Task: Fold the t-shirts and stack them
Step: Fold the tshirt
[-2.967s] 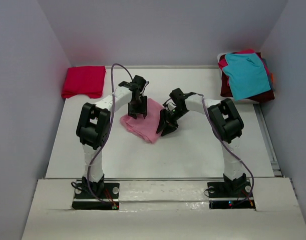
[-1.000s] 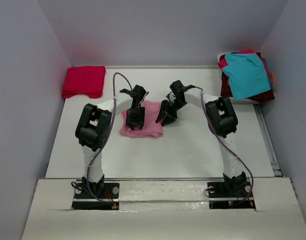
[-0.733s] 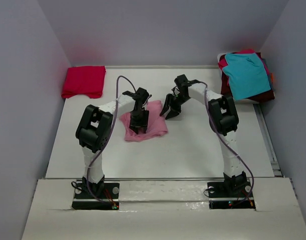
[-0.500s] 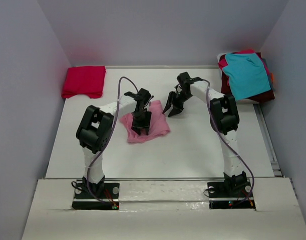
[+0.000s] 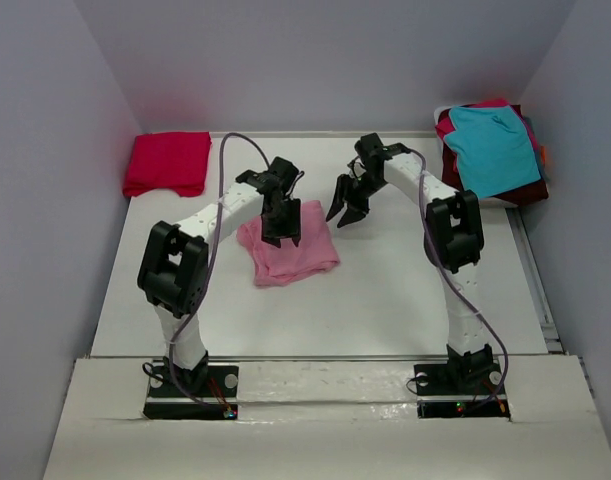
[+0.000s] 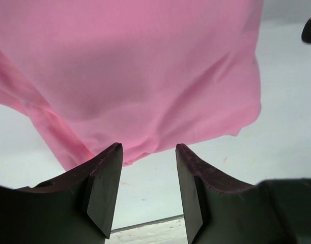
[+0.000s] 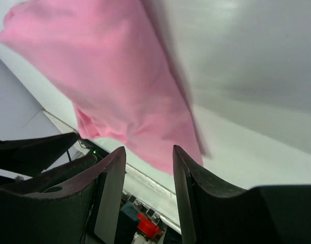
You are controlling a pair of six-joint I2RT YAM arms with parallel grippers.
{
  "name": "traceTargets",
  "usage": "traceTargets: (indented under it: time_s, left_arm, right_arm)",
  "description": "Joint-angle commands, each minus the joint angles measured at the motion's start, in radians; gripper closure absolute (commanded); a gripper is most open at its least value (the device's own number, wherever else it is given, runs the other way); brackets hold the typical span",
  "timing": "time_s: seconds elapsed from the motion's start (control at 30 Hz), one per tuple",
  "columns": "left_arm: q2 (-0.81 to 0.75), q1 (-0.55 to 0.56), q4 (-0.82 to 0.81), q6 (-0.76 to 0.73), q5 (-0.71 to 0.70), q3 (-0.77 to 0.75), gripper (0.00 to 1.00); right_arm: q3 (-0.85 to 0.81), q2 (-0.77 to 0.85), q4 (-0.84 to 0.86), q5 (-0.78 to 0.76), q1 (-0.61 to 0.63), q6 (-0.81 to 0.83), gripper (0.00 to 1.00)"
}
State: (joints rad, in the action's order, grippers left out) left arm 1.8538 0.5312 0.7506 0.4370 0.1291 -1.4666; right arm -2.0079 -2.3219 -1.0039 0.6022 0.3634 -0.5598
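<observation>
The pink t-shirt (image 5: 290, 255) was judged limp — best pinched at an edge; left hand (image 6: 147, 155) and right hand (image 7: 148, 152) were seen open.

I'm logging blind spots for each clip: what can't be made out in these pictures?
Pink shirt: far edge under the left gripper in the top view; cut by the top edge in the left wrist view; blurred in the right wrist view.
Pile of shirts: the teal shirt on top covers the rest, top view; count unclear.
Red shirt: too small in the top view to count layers.
</observation>
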Motion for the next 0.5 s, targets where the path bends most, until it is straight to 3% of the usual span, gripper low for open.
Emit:
traceTargets:
  time_s: [0.0, 0.3, 0.47]
  left_arm:
    - [-0.094, 0.006, 0.010, 0.074, -0.083, -0.025, 0.42]
    - [-0.222, -0.056, -0.053, 0.169, -0.120, 0.153, 0.38]
    - [-0.274, -0.118, -0.076, 0.178, -0.120, 0.230, 0.36]
  right_arm:
    - [-0.009, 0.114, -0.036, 0.037, 0.035, 0.046, 0.52]
    - [0.051, 0.127, 0.008, 0.074, 0.143, 0.069, 0.52]
    - [0.084, 0.108, 0.050, 0.019, 0.152, 0.086, 0.52]
